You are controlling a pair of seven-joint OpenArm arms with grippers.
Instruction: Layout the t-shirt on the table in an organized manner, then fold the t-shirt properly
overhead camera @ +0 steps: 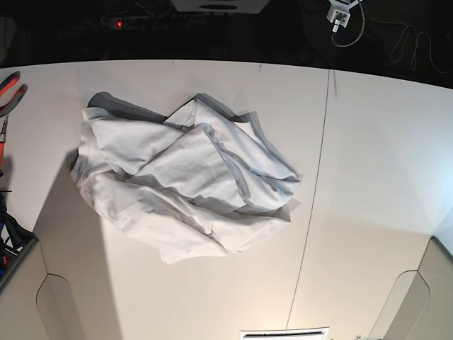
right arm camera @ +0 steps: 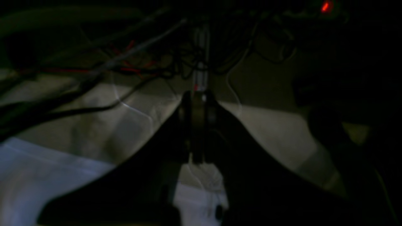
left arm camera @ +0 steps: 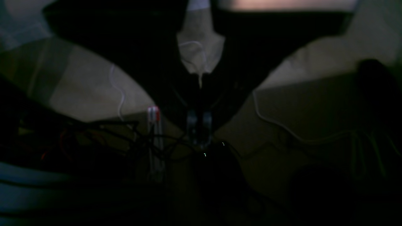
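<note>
A crumpled white t-shirt [overhead camera: 187,184] lay in a loose heap on the left half of a wide white table [overhead camera: 375,163], seen from above. Its long axis ran on a slant, from the far left edge of the table down toward the middle near the front, with folded layers overlapping on top; which end was the neck could not be told. A thin dark seam [overhead camera: 316,184] crossed the table front to back, just right of the shirt and apart from it. Nothing rested on the shirt. At the far left edge, an orange-handled tool [overhead camera: 10,91] poked into view, well away from the cloth. Beyond the table's far edge, a white part of the right arm with a looping cable [overhead camera: 345,18] showed in the dark. Little of either arm appeared in the overhead view. Both wrist views were very dark and blurred: the left gripper [left arm camera: 199,124] was clenched shut on nothing, over tangled wires, and the right gripper [right arm camera: 198,106] was likewise clenched and empty.
</note>
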